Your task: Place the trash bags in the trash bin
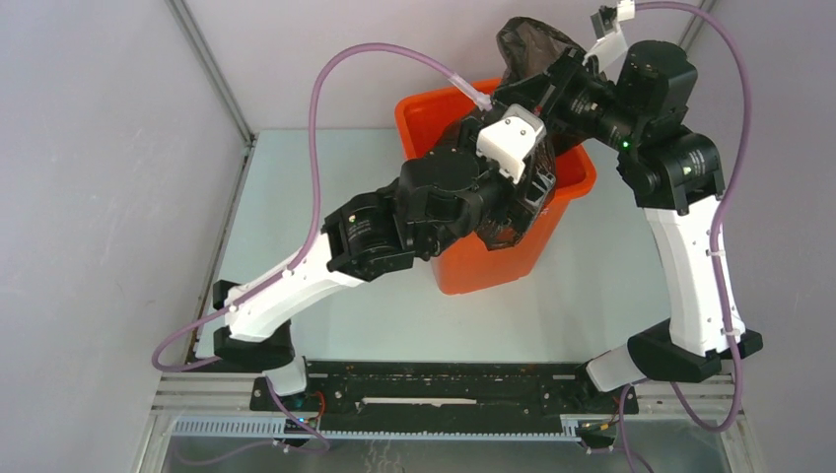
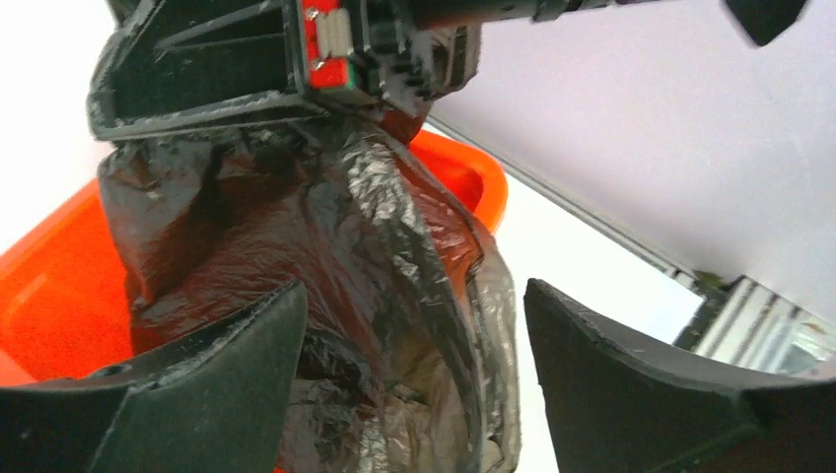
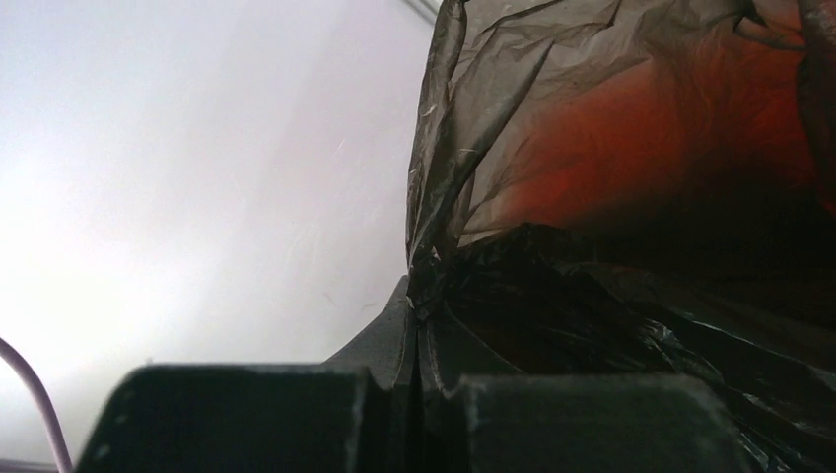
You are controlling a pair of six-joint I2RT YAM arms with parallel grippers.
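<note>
top: overhead, looking down | wrists: close-up | shared: trash bags (image 2: 375, 246), trash bin (image 2: 59, 296)

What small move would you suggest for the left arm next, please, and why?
Probably close the left gripper on the trash bag: its fingers stand open with the black film hanging between them, while the right gripper is shut on an edge of it above the trash bin. A second hold would help spread it.

- The bin (image 1: 483, 271) is seen as smooth, shiny orange plastic.
- The trash bags (image 2: 394, 246) at the bin's rim are seen as thin, crinkled, glossy black plastic film, slightly see-through.
- The fingers (image 2: 227, 365) of the left gripper (image 2: 414, 291) are shown matt black, with rough edges.
- The table (image 1: 286, 177) beside the bin is shown smooth and pale.
</note>
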